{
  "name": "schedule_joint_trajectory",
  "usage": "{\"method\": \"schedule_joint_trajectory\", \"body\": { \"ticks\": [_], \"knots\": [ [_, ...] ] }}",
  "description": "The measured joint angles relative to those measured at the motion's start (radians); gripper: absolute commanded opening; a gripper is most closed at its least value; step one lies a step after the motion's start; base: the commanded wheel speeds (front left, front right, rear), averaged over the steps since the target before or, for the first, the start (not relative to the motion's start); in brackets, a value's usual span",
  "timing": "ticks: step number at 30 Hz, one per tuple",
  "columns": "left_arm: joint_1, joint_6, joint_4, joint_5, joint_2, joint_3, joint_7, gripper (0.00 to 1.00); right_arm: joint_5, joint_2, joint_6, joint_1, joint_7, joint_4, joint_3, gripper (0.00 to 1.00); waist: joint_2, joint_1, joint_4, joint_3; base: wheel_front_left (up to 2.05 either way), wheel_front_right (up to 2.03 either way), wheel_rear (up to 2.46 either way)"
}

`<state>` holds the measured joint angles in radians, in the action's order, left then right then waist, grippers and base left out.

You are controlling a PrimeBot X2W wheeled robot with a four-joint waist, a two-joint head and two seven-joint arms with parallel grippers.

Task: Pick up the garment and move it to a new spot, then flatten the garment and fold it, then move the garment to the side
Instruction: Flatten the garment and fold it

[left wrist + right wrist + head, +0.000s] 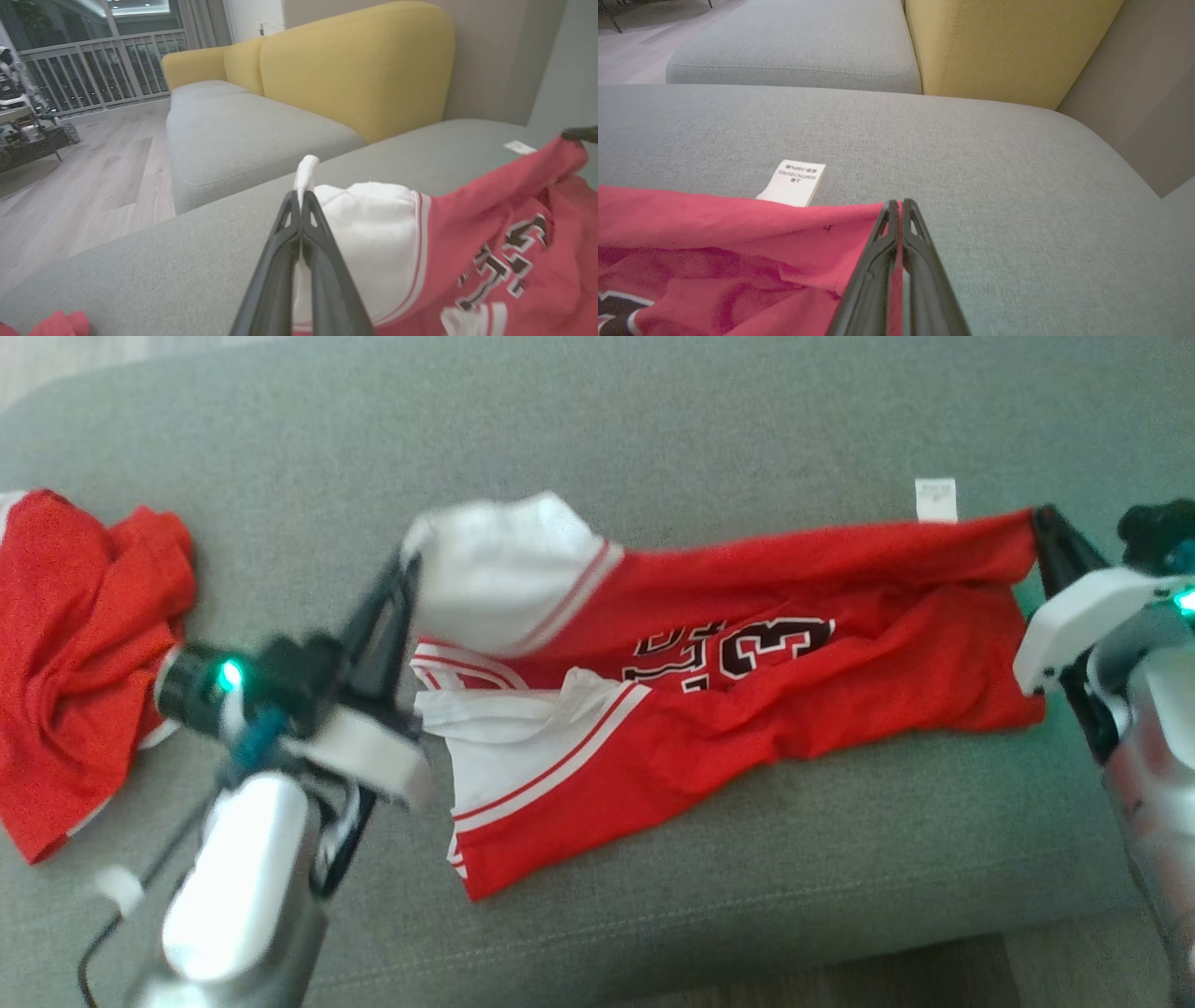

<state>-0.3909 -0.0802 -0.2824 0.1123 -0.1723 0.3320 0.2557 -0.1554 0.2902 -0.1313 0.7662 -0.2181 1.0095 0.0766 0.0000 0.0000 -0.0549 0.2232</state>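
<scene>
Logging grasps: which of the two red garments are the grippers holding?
The numbered red-and-white jersey stretched mid-cushion: left gripper pinches its white end, right gripper its red corner. The crumpled red garment lies unheld.

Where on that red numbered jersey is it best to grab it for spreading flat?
By its two far ends, coming from either side: the left tool pinches the white end, the right tool the red corner. The jersey lies long across the cushion, so opposite grips can pull it flat.

grey cushion; red jersey, crumpled red cloth
</scene>
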Motion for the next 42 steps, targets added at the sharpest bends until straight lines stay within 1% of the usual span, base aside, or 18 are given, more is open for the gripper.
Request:
{"method": "schedule_joint_trajectory", "body": {
  "ticks": [5, 12, 20, 21, 22, 23, 24, 25, 26, 28, 29, 31, 33, 35, 37, 40, 41, 42],
  "knots": [
    [0.103, -0.008, 0.067, -0.041, -0.044, 0.042, 0.000, 0.00, -0.079, 0.043, 0.000, -0.080, 0.048, -0.083, 0.068, 0.00, 0.0000, 0.0000, 0.006, -0.042, 0.00, 0.00, 0.00],
    [0.205, -0.008, 0.151, -0.058, -0.082, 0.072, 0.000, 0.00, -0.149, 0.124, 0.000, -0.183, 0.146, -0.208, 0.077, 0.00, 0.0000, 0.0000, 0.012, -0.082, 0.00, 0.00, 0.00],
    [0.287, -0.010, 0.165, -0.095, -0.140, 0.139, -0.015, 0.00, -0.184, 0.147, 0.000, -0.292, 0.293, -0.323, 0.093, 0.00, 0.0000, 0.0000, 0.015, -0.107, 0.00, 0.00, 0.00],
    [0.294, -0.020, 0.163, -0.096, -0.147, 0.148, -0.025, 0.00, -0.188, 0.149, 0.000, -0.301, 0.315, -0.332, 0.092, 0.00, 0.0000, 0.0000, 0.015, -0.108, 0.00, 0.00, 0.00],
    [0.300, -0.027, 0.156, -0.096, -0.154, 0.163, -0.048, 0.00, -0.188, 0.153, 0.000, -0.310, 0.337, -0.341, 0.091, 0.33, 0.0000, 0.0000, 0.014, -0.108, 0.00, 0.00, 0.00],
    [0.305, -0.032, 0.148, -0.096, -0.165, 0.186, -0.067, 0.18, -0.189, 0.154, 0.000, -0.316, 0.360, -0.345, 0.082, 1.00, 0.0000, 0.0000, 0.014, -0.109, 0.00, 0.00, 0.00],
    [0.311, -0.036, 0.144, -0.095, -0.170, 0.202, -0.075, 0.49, -0.188, 0.157, 0.000, -0.324, 0.378, -0.350, 0.074, 1.00, 0.0000, 0.0000, 0.014, -0.109, 0.00, 0.00, 0.00],
    [0.318, -0.036, 0.142, -0.090, -0.170, 0.205, -0.081, 0.90, -0.187, 0.158, 0.000, -0.333, 0.392, -0.362, 0.064, 1.00, 0.0000, 0.0000, 0.014, -0.110, 0.00, 0.00, 0.00],
    [0.323, -0.034, 0.142, -0.088, -0.170, 0.204, -0.087, 1.00, -0.187, 0.158, 0.000, -0.342, 0.402, -0.375, 0.047, 1.00, 0.0000, 0.0000, 0.014, -0.111, 0.00, 0.00, 0.00],
    [0.326, -0.032, 0.140, -0.076, -0.169, 0.200, -0.096, 1.00, -0.170, 0.158, 0.000, -0.356, 0.412, -0.408, 0.012, 1.00, 0.0000, 0.0000, 0.014, -0.116, 0.00, 0.00, 0.00],
    [0.326, -0.022, 0.140, -0.069, -0.168, 0.197, -0.095, 1.00, -0.164, 0.156, 0.000, -0.362, 0.412, -0.429, -0.009, 1.00, 0.0000, 0.0000, 0.014, -0.119, 0.00, 0.00, 0.00],
    [0.328, 0.006, 0.142, -0.056, -0.162, 0.172, -0.088, 1.00, -0.160, 0.149, 0.000, -0.372, 0.411, -0.472, -0.052, 1.00, 0.0000, 0.0000, 0.014, -0.128, 0.00, 0.00, 0.00],
    [0.328, 0.047, 0.148, -0.026, -0.142, 0.131, -0.070, 1.00, -0.151, 0.123, 0.000, -0.380, 0.397, -0.525, -0.105, 1.00, 0.0000, 0.0000, 0.013, -0.140, 0.00, 0.00, 0.00],
    [0.329, 0.086, 0.164, 0.021, -0.104, 0.086, -0.048, 1.00, -0.147, 0.079, 0.000, -0.392, 0.371, -0.589, -0.150, 1.00, 0.0000, 0.0000, 0.011, -0.153, 0.00, 0.00, 0.00],
    [0.331, 0.115, 0.182, 0.087, -0.052, 0.035, -0.026, 1.00, -0.142, 0.023, 0.000, -0.410, 0.342, -0.657, -0.183, 1.00, 0.0000, 0.0000, 0.009, -0.168, 0.00, 0.00, 0.00],
    [0.344, 0.136, 0.209, 0.210, 0.037, -0.059, -0.007, 1.00, -0.142, -0.073, 0.000, -0.461, 0.298, -0.752, -0.225, 1.00, 0.0000, 0.0000, 0.005, -0.190, 0.00, 0.00, 0.00],
    [0.352, 0.142, 0.218, 0.236, 0.057, -0.087, -0.006, 1.00, -0.142, -0.102, 0.000, -0.485, 0.281, -0.782, -0.233, 1.00, 0.0000, 0.0000, 0.003, -0.197, 0.00, 0.00, 0.00],
    [0.360, 0.143, 0.230, 0.232, 0.063, -0.107, -0.006, 1.00, -0.142, -0.130, 0.000, -0.509, 0.263, -0.806, -0.241, 1.00, 0.0000, 0.0000, 0.000, -0.203, 0.00, 0.00, 0.00]
  ]
}}
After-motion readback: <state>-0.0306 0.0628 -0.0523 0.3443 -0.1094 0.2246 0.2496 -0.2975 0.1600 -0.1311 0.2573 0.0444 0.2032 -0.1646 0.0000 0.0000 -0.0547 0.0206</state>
